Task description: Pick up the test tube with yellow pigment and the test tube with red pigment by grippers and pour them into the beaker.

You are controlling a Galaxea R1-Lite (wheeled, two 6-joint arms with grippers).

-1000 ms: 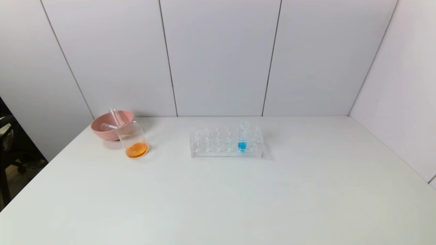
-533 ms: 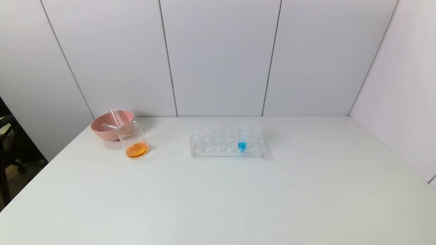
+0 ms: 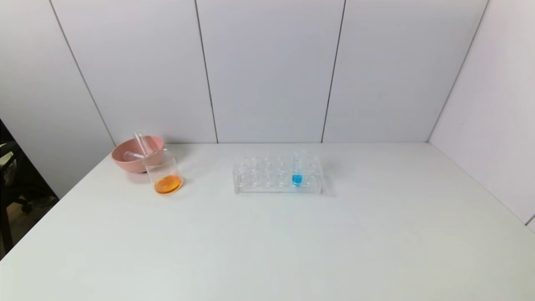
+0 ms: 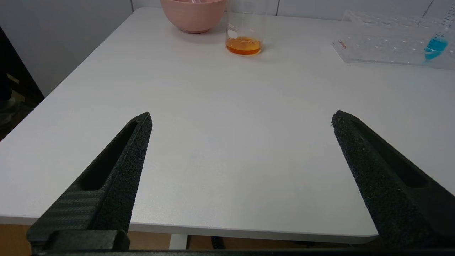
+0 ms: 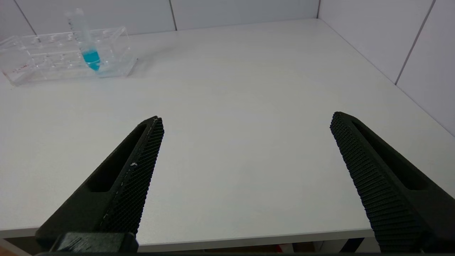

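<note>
The beaker (image 3: 164, 173) stands at the back left with orange liquid in its bottom; it also shows in the left wrist view (image 4: 245, 32). Two clear, emptied tubes lie in the pink bowl (image 3: 125, 163), one leaning on the rim (image 3: 141, 143) and one lying flat (image 3: 130, 156). I cannot tell which was the yellow and which the red. My left gripper (image 4: 241, 114) is open and empty over the table's near edge. My right gripper (image 5: 247, 116) is open and empty there too. Neither gripper shows in the head view.
A clear tube rack (image 3: 263, 179) stands mid-table at the back and holds one tube with blue liquid (image 3: 297, 169). The rack also shows in the right wrist view (image 5: 42, 60). Walls close the table at the back and right.
</note>
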